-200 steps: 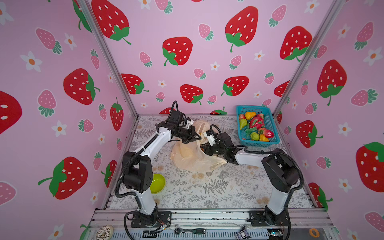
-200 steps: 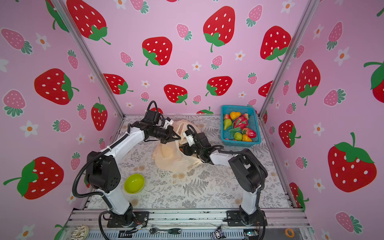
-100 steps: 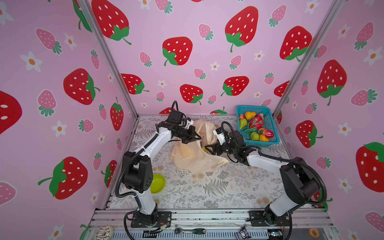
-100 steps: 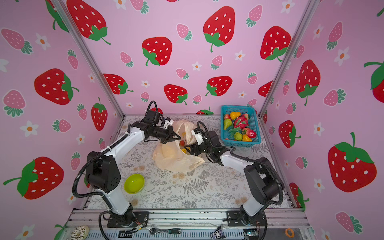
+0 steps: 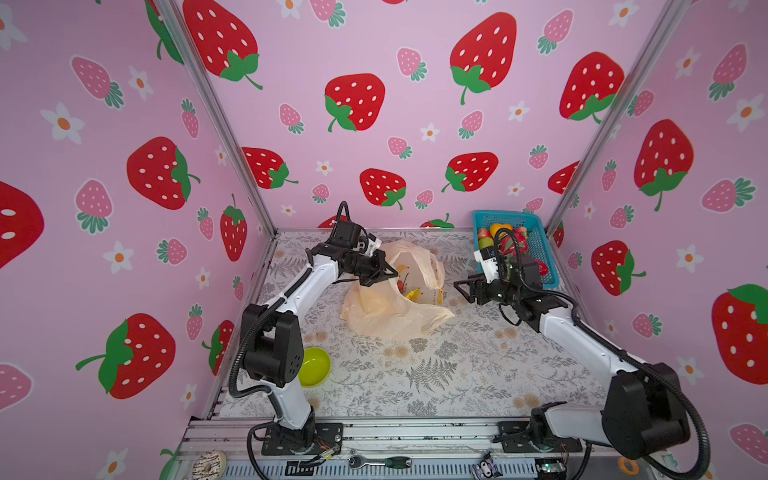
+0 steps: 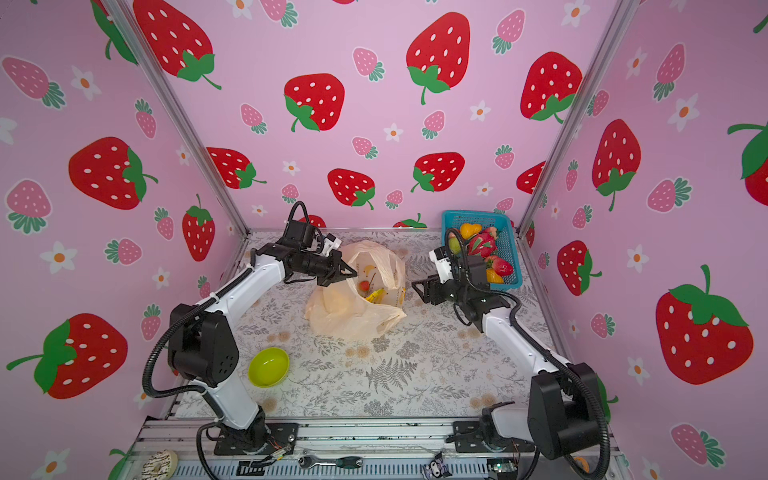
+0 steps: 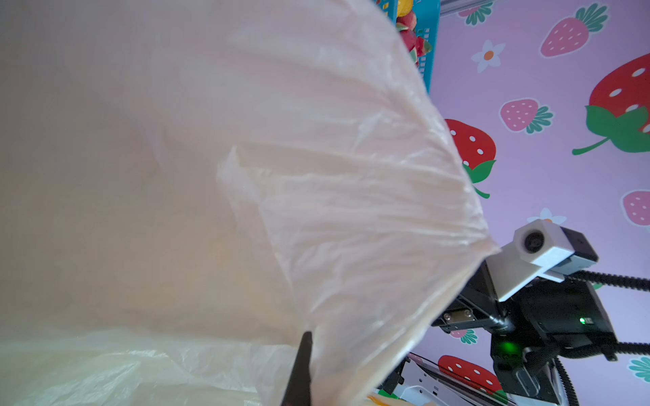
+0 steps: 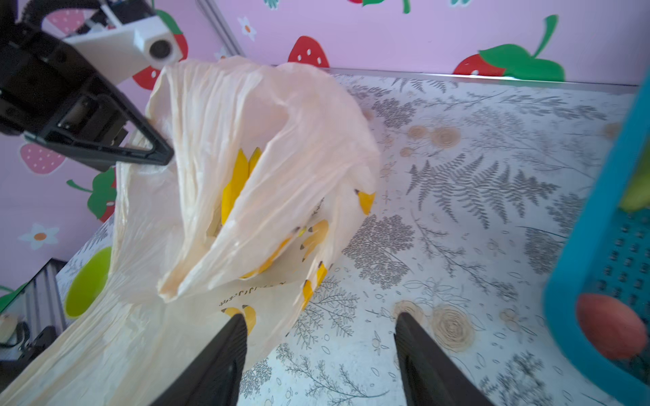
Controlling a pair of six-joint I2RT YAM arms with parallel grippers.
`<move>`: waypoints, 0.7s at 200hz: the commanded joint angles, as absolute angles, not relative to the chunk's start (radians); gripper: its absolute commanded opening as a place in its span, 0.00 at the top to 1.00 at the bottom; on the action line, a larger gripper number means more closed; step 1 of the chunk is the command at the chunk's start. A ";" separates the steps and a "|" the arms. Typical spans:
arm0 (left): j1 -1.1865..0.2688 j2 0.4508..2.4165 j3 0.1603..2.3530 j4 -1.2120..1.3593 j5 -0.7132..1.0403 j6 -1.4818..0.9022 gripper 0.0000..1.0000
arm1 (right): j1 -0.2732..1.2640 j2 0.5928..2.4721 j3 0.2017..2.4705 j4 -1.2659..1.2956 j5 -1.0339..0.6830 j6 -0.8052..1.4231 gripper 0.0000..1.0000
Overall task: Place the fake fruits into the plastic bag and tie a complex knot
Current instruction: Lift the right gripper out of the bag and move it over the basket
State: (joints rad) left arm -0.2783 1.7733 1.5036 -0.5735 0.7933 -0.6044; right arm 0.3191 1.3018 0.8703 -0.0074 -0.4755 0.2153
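Plastic bag (image 5: 386,318) lies crumpled mid-bench toward the back, with its mouth open upward. The left pincer (image 5: 390,274) is pressed together on the bag's rim at the left side of the mouth, holding that edge lifted off the bench (image 5: 457,374). In the right wrist view the left pincer (image 8: 163,156) tip bites straight into the plastic bag (image 8: 246,116). The left wrist view is mostly peach film (image 7: 334,182) draped close to the lens, with one black finger (image 7: 299,369) running up along it.

Both top views show a small red apple (image 5: 400,286) and a yellow banana (image 5: 414,294) inside the bag. In the right wrist view, long yellow shapes in the mouth are probably that banana, but they could be the bag's print.

The right pincer (image 5: 459,286) is spread wide and empty. It hovers over the bench just beside the bag's right side, between the bag and the teal mesh basket (image 5: 539,251). In a top view it appears clear of the plastic. Its two fingers (image 8: 225,351) frame patterned bench and the bag's near corner.

The basket sits in the back right corner. It holds an orange pear (image 6: 471,230), a green pear (image 5: 483,242), a dragon fruit (image 6: 482,244) and more red and yellow pieces partly hidden behind the right wrist. A green bowl (image 5: 314,367) sits front left by the left arm's base, well apart from the bag.
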 commanded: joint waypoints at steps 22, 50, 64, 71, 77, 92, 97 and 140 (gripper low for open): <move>-0.278 1.738 1.495 -0.555 0.809 -0.618 1.00 | 0.201 1.379 1.032 -0.089 -0.036 0.241 0.28; -0.279 1.735 1.496 -0.553 0.808 -0.617 1.00 | 0.163 1.508 1.169 -0.140 0.202 0.179 0.26; -0.278 1.735 1.495 -0.554 0.809 -0.617 1.00 | 0.132 1.577 1.238 -0.181 0.237 0.155 0.25; -0.279 1.736 1.496 -0.552 0.810 -0.618 1.00 | 0.116 1.605 1.267 -0.202 0.256 0.144 0.25; -0.278 1.737 1.495 -0.552 0.812 -0.620 1.00 | 0.103 1.625 1.291 -0.218 0.267 0.136 0.25; -0.278 1.740 1.494 -0.549 0.817 -0.624 1.00 | 0.083 1.674 1.340 -0.252 0.301 0.120 0.25; -0.279 1.740 1.493 -0.547 0.818 -0.625 1.00 | 0.080 1.687 1.355 -0.261 0.310 0.113 0.25; -0.279 1.738 1.489 -0.542 0.813 -0.627 1.00 | 0.069 1.817 1.474 -0.344 0.421 0.036 0.24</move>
State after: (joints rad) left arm -0.2787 1.7733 1.4998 -0.5556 0.7971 -0.6231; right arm 0.0731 1.7588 1.3998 -0.2527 0.3141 0.1081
